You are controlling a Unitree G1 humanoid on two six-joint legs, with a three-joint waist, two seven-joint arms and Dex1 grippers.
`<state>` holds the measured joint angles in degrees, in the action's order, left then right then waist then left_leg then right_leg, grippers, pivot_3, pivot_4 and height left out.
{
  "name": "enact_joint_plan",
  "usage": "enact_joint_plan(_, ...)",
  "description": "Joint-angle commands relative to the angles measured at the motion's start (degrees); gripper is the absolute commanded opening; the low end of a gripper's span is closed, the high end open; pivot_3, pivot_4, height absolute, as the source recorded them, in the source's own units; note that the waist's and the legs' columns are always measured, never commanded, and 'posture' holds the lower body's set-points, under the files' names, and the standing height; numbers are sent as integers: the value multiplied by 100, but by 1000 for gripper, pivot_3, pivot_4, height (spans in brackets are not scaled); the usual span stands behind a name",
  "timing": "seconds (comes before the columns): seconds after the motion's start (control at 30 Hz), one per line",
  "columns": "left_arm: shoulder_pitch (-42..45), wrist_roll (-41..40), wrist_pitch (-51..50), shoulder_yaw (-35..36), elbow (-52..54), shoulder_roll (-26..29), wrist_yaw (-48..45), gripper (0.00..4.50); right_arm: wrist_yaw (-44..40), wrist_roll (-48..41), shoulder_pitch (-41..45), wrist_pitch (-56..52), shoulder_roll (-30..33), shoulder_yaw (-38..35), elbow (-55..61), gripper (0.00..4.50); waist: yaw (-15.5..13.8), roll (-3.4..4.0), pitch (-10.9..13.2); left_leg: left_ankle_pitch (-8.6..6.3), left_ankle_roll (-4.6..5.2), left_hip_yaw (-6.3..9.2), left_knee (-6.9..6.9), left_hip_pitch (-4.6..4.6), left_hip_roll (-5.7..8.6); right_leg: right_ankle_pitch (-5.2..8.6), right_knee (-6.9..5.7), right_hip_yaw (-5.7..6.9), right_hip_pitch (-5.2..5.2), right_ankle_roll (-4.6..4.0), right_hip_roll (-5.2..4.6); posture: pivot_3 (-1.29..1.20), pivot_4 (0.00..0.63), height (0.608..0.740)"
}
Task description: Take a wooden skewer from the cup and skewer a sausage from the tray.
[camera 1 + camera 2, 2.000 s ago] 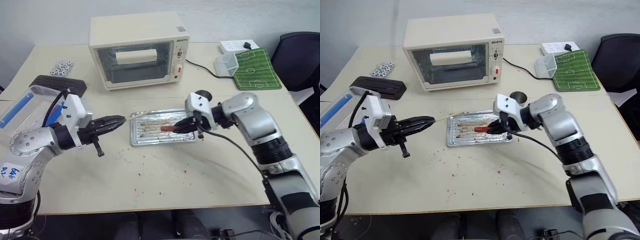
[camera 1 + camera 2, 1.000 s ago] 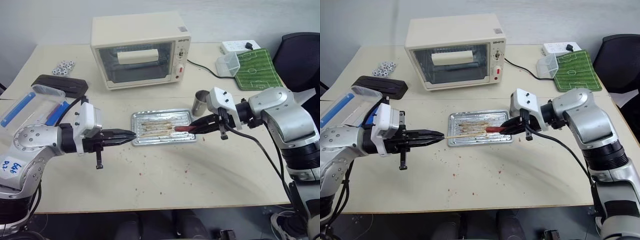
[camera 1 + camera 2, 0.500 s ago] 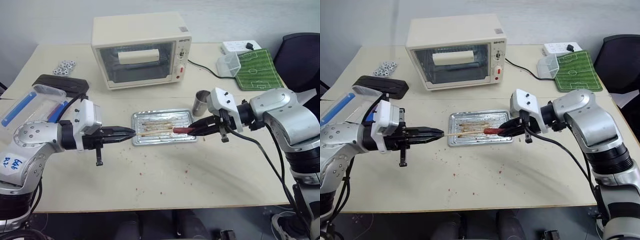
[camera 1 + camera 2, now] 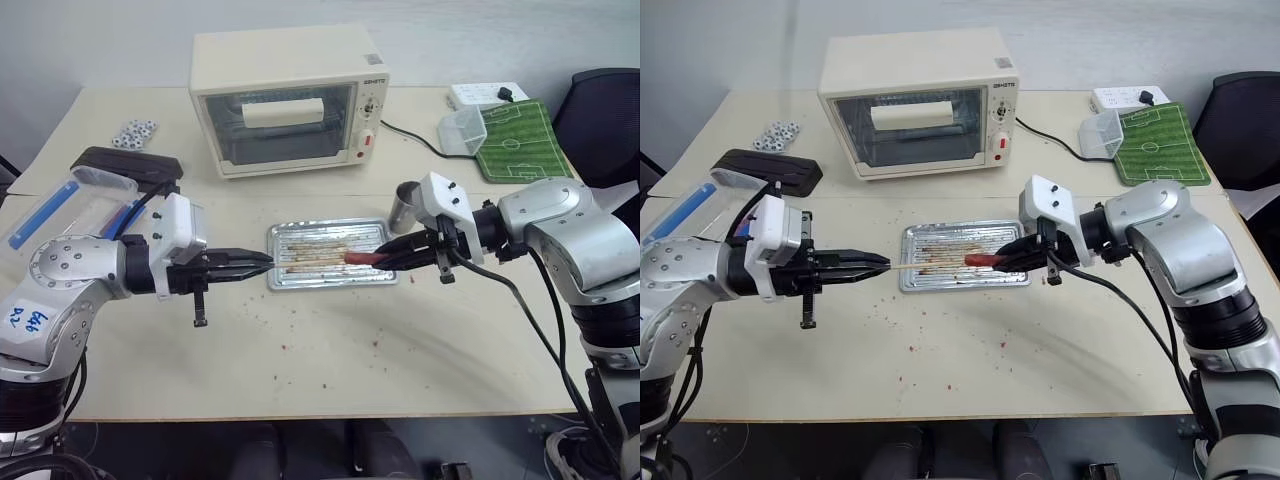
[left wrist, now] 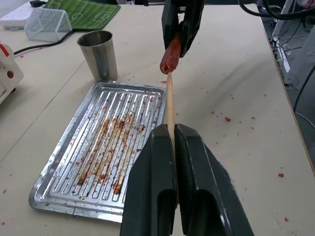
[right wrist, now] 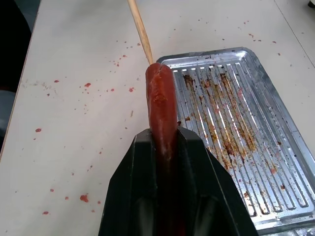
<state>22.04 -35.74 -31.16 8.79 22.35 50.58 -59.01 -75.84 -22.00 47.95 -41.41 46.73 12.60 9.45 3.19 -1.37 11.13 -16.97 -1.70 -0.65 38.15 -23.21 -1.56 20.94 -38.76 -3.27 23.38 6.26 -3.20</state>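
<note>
Skewer tip meets sausage [image 6: 161, 105] above your tray [image 5: 59, 179]: left gripper [image 5: 172, 142] clamps the wooden skewer [image 5: 169, 101], right gripper [image 6: 165, 147] pinches the sausage.

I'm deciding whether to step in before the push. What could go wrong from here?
1. The wooden skewer tip only meets the sausage end face; slightly off-centre, it may glance off or exit through the side.
2. The left pincer grips the thin stick at its far end, so it could bow or snap.
3. The right pincer clamps only the sausage's rear, above the tray; pushing may slide it back.
</note>
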Motion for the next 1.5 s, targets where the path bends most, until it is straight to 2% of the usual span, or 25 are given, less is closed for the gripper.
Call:
enact_joint_plan(0.03,92,5,74,51,73,74,-51,0,-4,-138,-6,78,92,-245,206,258,0,0,0,0,0,0,0,0,0,0,0,0,0,0,0,0,150,740)
enact_joint_plan(0.97,186,20,68,51,75,79,-92,0,107,-56,-102,229,126,-256,48,258,-1,0,0,0,0,0,3,0,0,0,-3,0,0,0,0,0,150,740)
enact_joint_plan(1.5,227,44,88,21,-59,58,-90,0,206,-303,-41,-1,154,-323,270,258,-3,0,0,0,0,0,4,0,0,0,-5,0,0,0,0,0,150,740)
